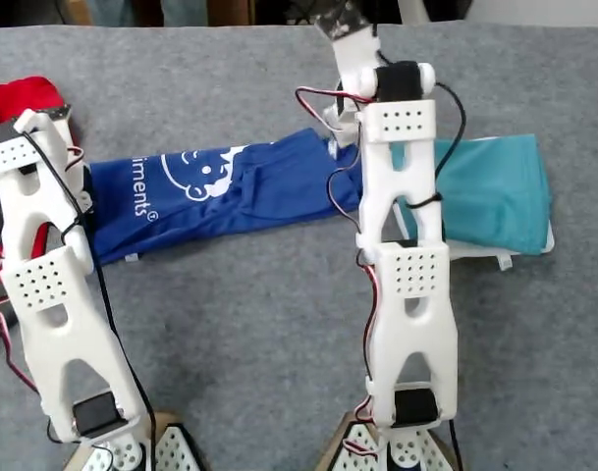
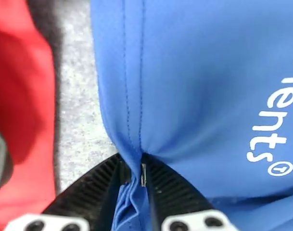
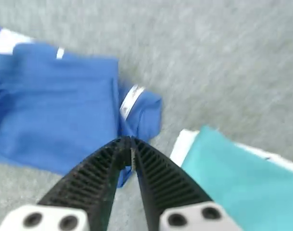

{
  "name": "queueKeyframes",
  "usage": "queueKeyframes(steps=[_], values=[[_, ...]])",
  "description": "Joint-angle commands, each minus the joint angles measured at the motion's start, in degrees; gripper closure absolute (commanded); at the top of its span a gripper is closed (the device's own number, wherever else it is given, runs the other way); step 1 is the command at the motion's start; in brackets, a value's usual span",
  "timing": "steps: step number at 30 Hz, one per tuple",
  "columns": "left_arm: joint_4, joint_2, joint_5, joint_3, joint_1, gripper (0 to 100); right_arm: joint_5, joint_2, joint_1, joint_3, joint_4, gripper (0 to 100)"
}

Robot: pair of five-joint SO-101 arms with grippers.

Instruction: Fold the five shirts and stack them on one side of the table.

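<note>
My left claw point(image 2: 133, 174) is clamped on the blue shirt point(image 1: 230, 191), which lies from 9 o'clock to the centre of the surface point(image 1: 230, 324). My right claw point(image 3: 131, 144) is pressed together at the shirt's 3 o'clock end. It holds no cloth, so lifting it won't raise that end.

The left arm point(image 1: 48, 285) extends from its base at the near edge of the desk, leaning slightly outward along the left side. The left gripper point(image 2: 136, 174) has its jaws pinched on a fold of blue shirt point(image 2: 199, 86). The right arm point(image 1: 407, 275) stretches straight from its base toward the far side. The right gripper point(image 3: 132, 145) points downward, jaws pressed together
</note>
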Motion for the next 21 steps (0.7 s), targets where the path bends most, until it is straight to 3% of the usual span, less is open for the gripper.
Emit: queueKeyframes(steps=[1,16,21], values=[[2.29,-3.43,-0.09,-5.93,0.75,97,0.18,-3.3,-0.88,-11.56,0.0,98.4],[3.08,-21.45,0.44,-0.22,12.18,97,0.53,-6.64,8.35,-11.03,-4.84,98.4],[2.99,-26.2,0.44,4.0,17.98,97,5.36,-7.43,13.98,-11.38,-6.42,98.4]])
